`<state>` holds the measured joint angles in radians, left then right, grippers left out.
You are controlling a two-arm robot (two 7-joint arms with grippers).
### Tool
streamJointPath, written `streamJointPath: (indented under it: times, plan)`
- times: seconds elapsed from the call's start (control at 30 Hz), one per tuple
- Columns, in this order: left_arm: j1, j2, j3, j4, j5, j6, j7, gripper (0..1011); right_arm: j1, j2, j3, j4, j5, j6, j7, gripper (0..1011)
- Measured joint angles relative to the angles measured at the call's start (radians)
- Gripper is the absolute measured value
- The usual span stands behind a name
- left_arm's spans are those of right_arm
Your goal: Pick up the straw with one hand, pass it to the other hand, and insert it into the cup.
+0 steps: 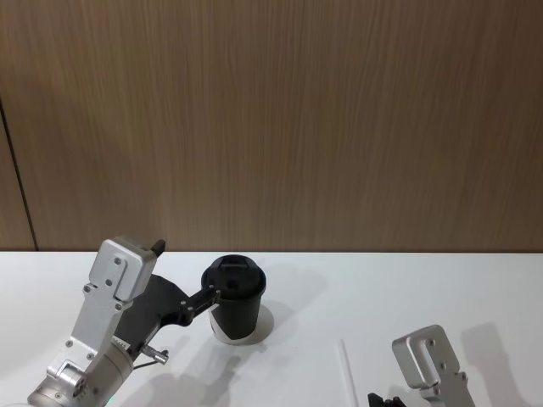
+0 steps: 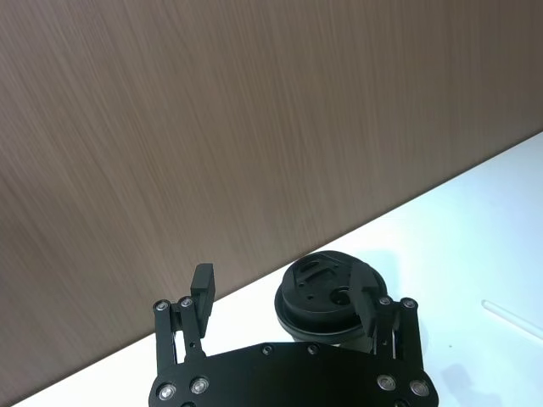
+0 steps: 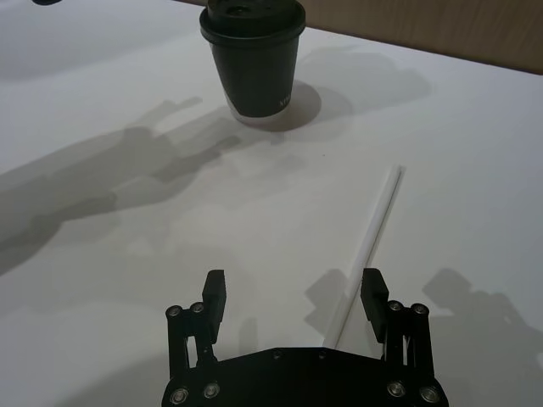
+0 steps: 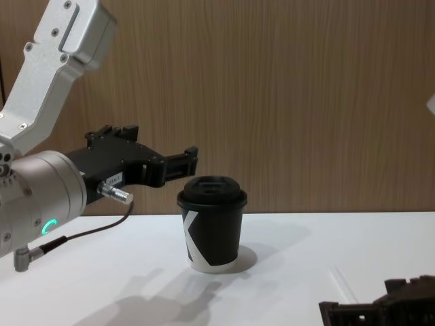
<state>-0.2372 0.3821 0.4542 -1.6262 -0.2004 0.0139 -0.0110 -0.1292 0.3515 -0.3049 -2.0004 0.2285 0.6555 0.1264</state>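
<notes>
The white straw (image 3: 374,229) lies flat on the table, right of the cup and nearer to me. My right gripper (image 3: 293,292) hovers low over the straw's near end, open, with the straw passing close by one finger (image 3: 373,292); it touches nothing. It also shows dark at the lower right of the chest view as the right gripper (image 4: 357,310). The black lidded cup (image 4: 212,231) stands upright at the table's middle. My left gripper (image 4: 189,161), on the silver arm with the green ring, hangs open just left of and slightly above the lid (image 2: 327,290), holding nothing.
A wood-panelled wall (image 1: 271,119) runs close behind the white table (image 1: 407,288). Bare tabletop stretches to the right of the cup and in front of it, crossed by the arms' shadows. A dark cable (image 4: 81,231) loops under the left arm.
</notes>
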Motion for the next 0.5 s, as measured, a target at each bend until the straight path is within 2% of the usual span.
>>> streamJointPath:
  times: [0.5]
  plan:
    - [0.0,0.0,0.0,0.0,0.0,0.0,0.0,1003,-0.029,-0.032,0.026,0.017,0.013,0.008,-0.008,1001]
